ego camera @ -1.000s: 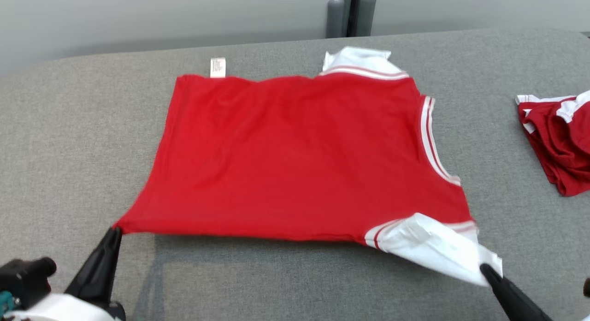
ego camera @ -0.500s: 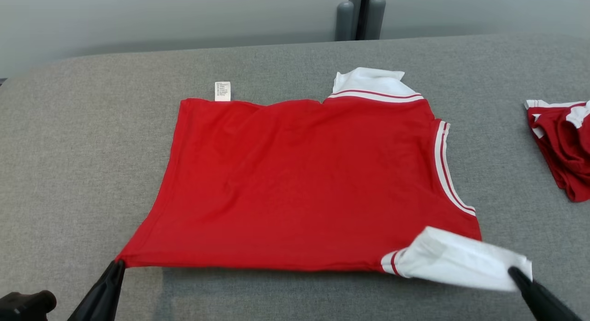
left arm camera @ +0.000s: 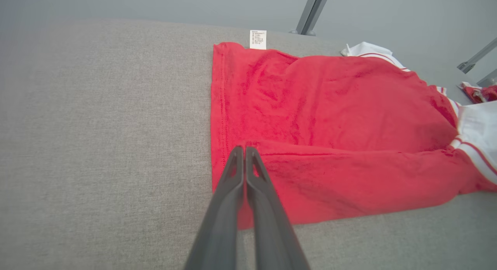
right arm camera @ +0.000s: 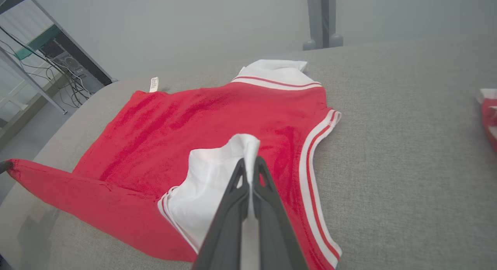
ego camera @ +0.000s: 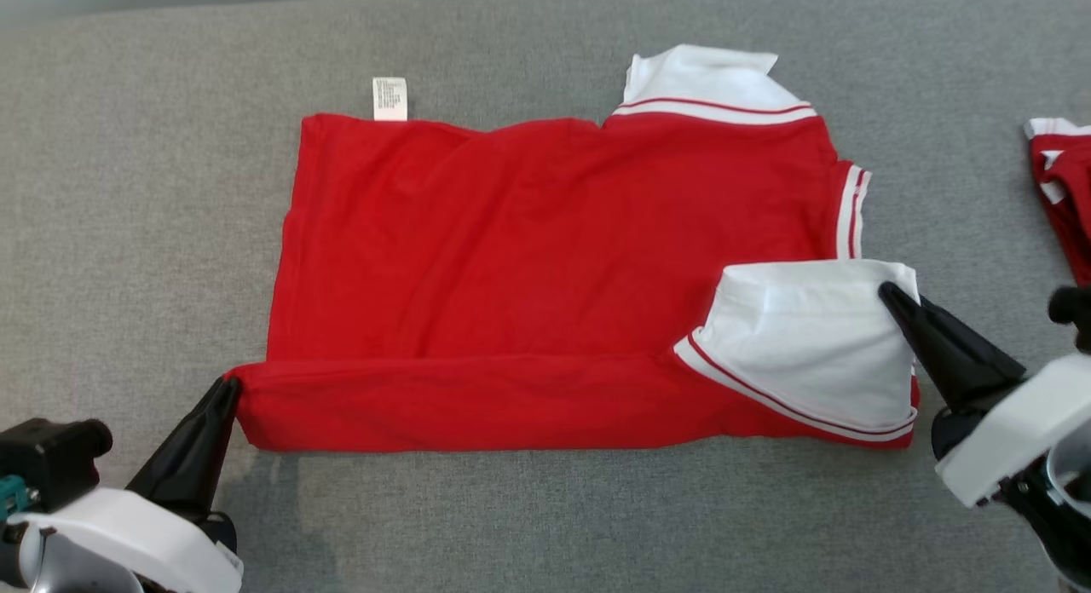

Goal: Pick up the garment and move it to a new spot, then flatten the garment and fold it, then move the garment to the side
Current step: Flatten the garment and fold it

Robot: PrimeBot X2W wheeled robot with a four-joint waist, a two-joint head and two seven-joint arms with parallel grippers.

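On the bench (ego camera: 128,192), left pincer (ego camera: 228,388) and right pincer (ego camera: 888,290) pinch the shirt (ego camera: 528,235); a hard tug could pull it free

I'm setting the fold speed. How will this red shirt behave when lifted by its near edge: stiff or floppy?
Probably floppy: the red shirt sags in a soft roll between the left gripper and the right gripper, both shut on it. Likely light, since fingertip pinches carry that edge. It may cling to the grey surface, as the far half lies flat.
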